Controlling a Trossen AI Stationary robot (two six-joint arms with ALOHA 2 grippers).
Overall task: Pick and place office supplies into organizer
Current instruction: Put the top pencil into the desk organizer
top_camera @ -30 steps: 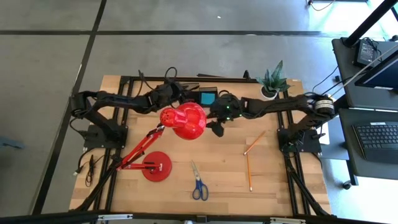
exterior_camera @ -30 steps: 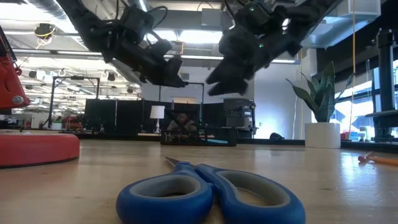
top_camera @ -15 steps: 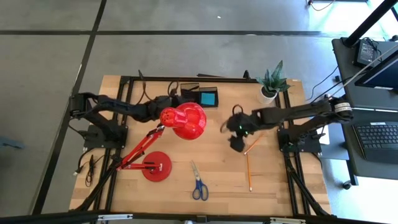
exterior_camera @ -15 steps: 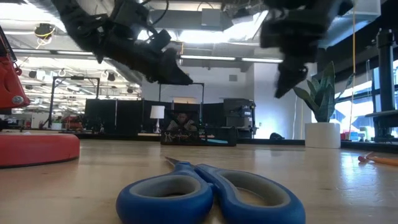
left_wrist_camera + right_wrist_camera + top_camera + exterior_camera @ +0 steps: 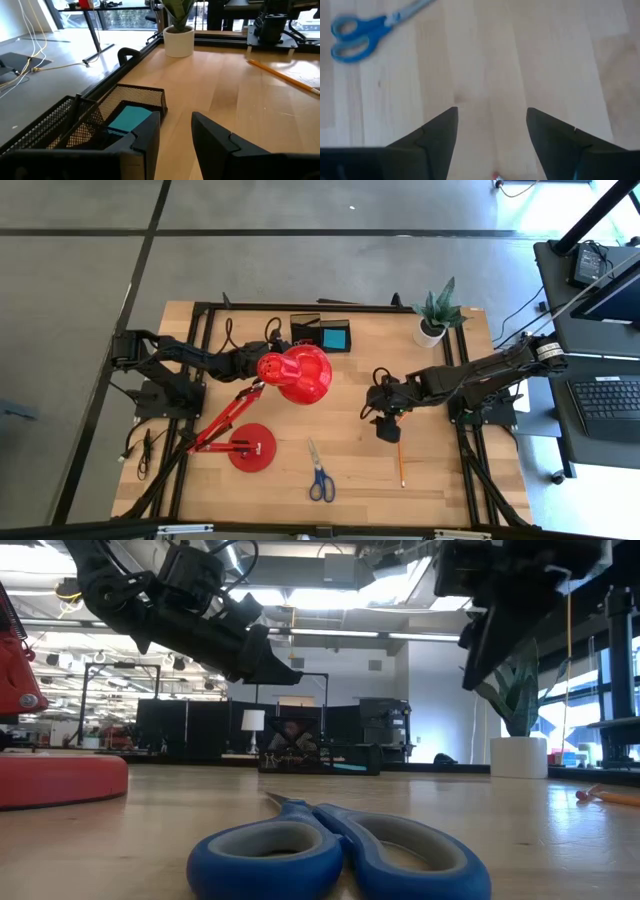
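Blue-handled scissors (image 5: 320,473) lie flat near the table's near edge, large in the low view (image 5: 330,850). A wooden pencil (image 5: 401,459) lies right of them. The black mesh organizer (image 5: 320,334) stands at the far edge with a blue block (image 5: 129,120) inside. My right gripper (image 5: 385,423) hovers open over the pencil's far end, fingers pointing down (image 5: 491,131); the pencil's eraser tip (image 5: 496,176) shows at the wrist picture's bottom edge. My left gripper (image 5: 175,132) is partly open, raised just left of the organizer and partly hidden behind the lamp head in the high view.
A red desk lamp has its head (image 5: 297,374) over the table's middle and its round base (image 5: 251,447) near the left front. A potted plant (image 5: 434,318) stands at the far right corner. Another pencil (image 5: 280,75) shows in the left wrist view. Bare wood lies between scissors and organizer.
My right gripper has swung from beside the organizer toward the table's right and near side and has come over the pencils, turning its fingers downward. My left gripper has drawn back a little toward the table's near side. Nothing on the table has moved.
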